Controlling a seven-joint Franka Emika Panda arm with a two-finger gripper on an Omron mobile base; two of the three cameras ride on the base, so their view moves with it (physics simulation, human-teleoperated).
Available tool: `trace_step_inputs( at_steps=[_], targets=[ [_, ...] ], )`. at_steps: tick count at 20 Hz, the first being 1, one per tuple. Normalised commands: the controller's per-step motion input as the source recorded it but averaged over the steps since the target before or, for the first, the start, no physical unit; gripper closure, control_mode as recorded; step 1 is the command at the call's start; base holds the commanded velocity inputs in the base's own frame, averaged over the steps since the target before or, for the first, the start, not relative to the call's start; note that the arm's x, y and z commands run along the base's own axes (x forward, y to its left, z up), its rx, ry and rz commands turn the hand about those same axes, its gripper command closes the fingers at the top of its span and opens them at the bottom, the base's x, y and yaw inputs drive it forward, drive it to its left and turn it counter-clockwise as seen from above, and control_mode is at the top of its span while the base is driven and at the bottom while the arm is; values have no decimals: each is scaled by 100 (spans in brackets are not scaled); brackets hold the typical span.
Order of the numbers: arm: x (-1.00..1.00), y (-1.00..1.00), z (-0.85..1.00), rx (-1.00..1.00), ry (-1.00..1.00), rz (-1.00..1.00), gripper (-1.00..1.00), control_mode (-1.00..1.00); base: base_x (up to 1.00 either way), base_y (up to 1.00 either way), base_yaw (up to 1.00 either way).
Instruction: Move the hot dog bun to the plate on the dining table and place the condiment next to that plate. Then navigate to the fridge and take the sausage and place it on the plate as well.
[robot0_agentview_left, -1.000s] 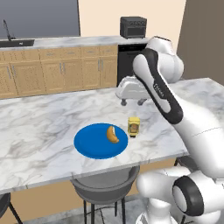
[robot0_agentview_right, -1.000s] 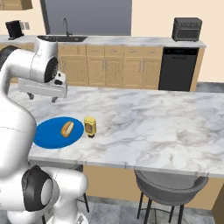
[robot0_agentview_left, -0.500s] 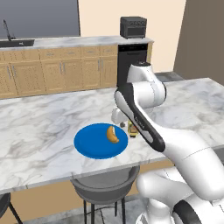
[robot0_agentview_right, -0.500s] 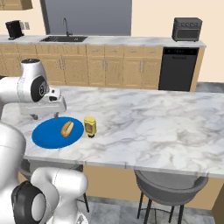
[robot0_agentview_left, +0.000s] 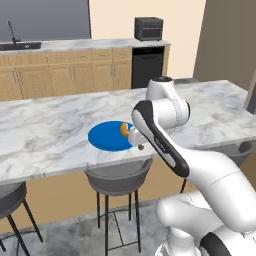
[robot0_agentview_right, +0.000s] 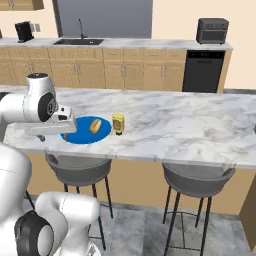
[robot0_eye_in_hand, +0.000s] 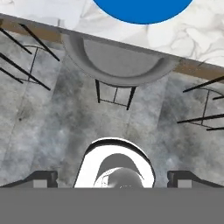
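The hot dog bun (robot0_agentview_right: 95, 126) is seen lying on the plate (robot0_agentview_right: 80, 135), slightly right of the plate's middle in the right base view. In the left base view the hot dog bun (robot0_agentview_left: 124, 129) is partly covered by the arm and lies at the right part of the plate (robot0_agentview_left: 105, 137). The condiment (robot0_agentview_right: 118, 123) is found upright on the dining table (robot0_agentview_right: 190, 130), just beside the plate's right rim in the right base view and apart from it.

The plate is set near the front edge of the dining table (robot0_agentview_left: 45, 135), left of centre in both base views. In the hand view a segment of the plate (robot0_eye_in_hand: 142, 8) is seen at the top centre, with the marble edge below it.

The gripper (robot0_agentview_right: 52, 129) is held at the plate's left side in the right base view, level with the table edge. In the hand view the finger tips (robot0_eye_in_hand: 41, 178) are set far apart at the bottom corners with nothing between them, so the jaws are recorded as released.

A grey stool (robot0_agentview_right: 80, 170) is placed under the table edge below the plate, and a second stool (robot0_agentview_right: 197, 177) further right. Wooden cabinets (robot0_agentview_right: 125, 75), a sink (robot0_agentview_right: 80, 41) and a toaster oven (robot0_agentview_right: 212, 31) are noted along the back wall.
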Motion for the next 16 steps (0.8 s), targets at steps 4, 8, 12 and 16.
trace_step_inputs(
  at_steps=[4,8,12,16],
  targets=[
    [0,0,0,0,0,0,-100,100,-83,100,0],
    [0,0,0,0,0,0,-100,100,-55,100,0],
    [0,0,0,0,0,0,-100,100,-34,100,0],
    [0,0,0,0,0,0,-100,100,-25,100,0]
  ],
)
